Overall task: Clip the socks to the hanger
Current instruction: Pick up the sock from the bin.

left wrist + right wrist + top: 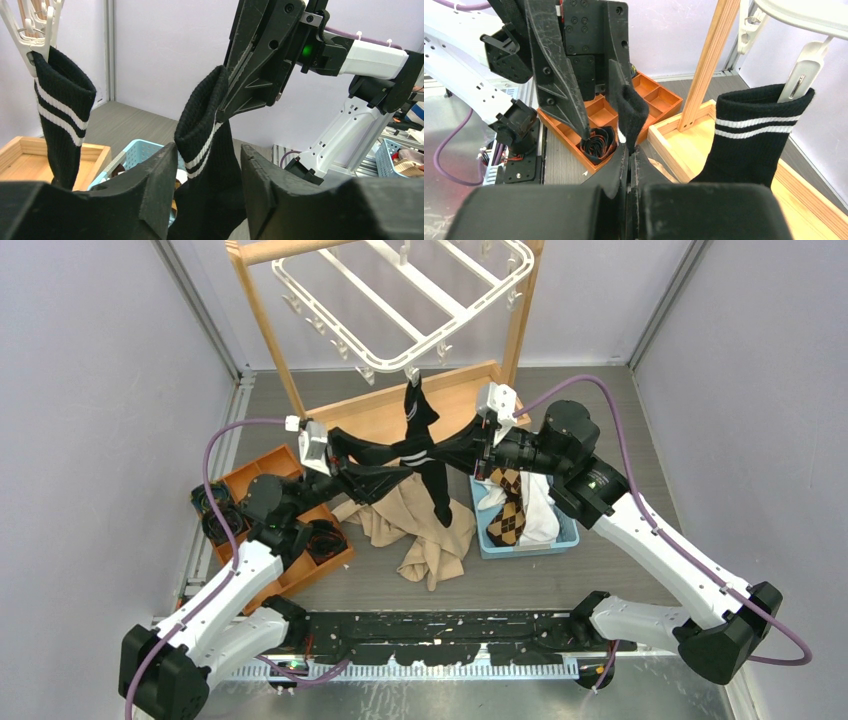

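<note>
My right jaws are clamped on the cuff of a black striped sock (200,145), my left jaws straddle its leg, grip unclear, while a second sock (754,145), clipped to the hanger (809,15), dangles between both arms above the beige cloth (430,540).

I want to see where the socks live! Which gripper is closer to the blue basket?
Right. The right gripper hangs by the blue basket's far edge, pinching a black sock. The left gripper is farther off, across the beige cloth, near the orange tray.

Ribbed knit socks (210,165); smooth plastic hanger (804,12)
</note>
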Tool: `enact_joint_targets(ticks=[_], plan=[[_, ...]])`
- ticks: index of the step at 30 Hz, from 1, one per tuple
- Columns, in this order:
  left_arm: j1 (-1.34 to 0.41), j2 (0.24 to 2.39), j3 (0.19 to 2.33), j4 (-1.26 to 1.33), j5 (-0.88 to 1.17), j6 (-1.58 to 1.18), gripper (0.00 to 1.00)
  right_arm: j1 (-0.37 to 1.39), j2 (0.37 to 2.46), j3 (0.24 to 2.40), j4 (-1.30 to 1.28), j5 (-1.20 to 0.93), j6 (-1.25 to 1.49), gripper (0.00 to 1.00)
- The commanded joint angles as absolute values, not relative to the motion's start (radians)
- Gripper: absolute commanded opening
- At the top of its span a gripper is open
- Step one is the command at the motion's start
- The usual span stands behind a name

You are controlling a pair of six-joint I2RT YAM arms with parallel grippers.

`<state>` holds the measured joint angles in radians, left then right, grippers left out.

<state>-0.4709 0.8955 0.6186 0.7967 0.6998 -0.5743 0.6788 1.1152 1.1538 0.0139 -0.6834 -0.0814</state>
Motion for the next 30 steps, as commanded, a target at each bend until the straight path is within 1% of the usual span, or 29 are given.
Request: enact_joint_targets(ticks=[1,3,4,12,14,16,17,18,22,23,25,27,30], plan=[[-0.468,0.898,0.631,0.873,0.698,-0.581,0.4,0.684,1.115,1.173,0.091,-0.664,-0.056,0.02],[-0.468,0.9,0.636,0.877,0.692,-0.586,0.28,0.684,1.115,1.169,0.097,-0.657,-0.047,0.02],[-0.468,0.901,0.638,0.88,0.688,-0.587,0.26,0.684,1.117,1.168,0.099,-0.655,-0.044,0.02],[-0.468,0.907,0.655,0.913,0.682,-0.599,0.22,0.683,1.131,1.152,0.132,-0.614,-0.001,0.02],[-0.468,0.908,0.658,0.916,0.681,-0.599,0.18,0.684,1.136,1.152,0.133,-0.605,0.031,0.02],[-0.468,0.907,0.662,0.913,0.679,-0.595,0.09,0.683,1.142,1.152,0.136,-0.602,0.044,0.02],[-0.468,0.907,0.664,0.905,0.678,-0.589,0.03,0.683,1.144,1.15,0.142,-0.596,0.056,0.02],[-0.468,0.903,0.667,0.888,0.674,-0.577,0.01,0.683,1.146,1.147,0.15,-0.583,0.068,0.02],[-0.468,0.864,0.69,0.721,0.644,-0.483,0.0,0.683,1.139,1.141,0.148,-0.438,0.117,0.04],[-0.468,0.848,0.702,0.66,0.638,-0.446,0.0,0.684,1.139,1.141,0.14,-0.399,0.123,0.07],[-0.468,0.819,0.732,0.54,0.636,-0.36,0.0,0.682,1.142,1.144,0.114,-0.358,0.127,0.18],[-0.468,0.804,0.764,0.431,0.637,-0.301,0.0,0.682,1.15,1.149,0.097,-0.355,0.127,0.3],[-0.468,0.801,0.815,0.3,0.656,-0.236,0.0,0.682,1.157,1.148,0.097,-0.385,0.126,0.42]])
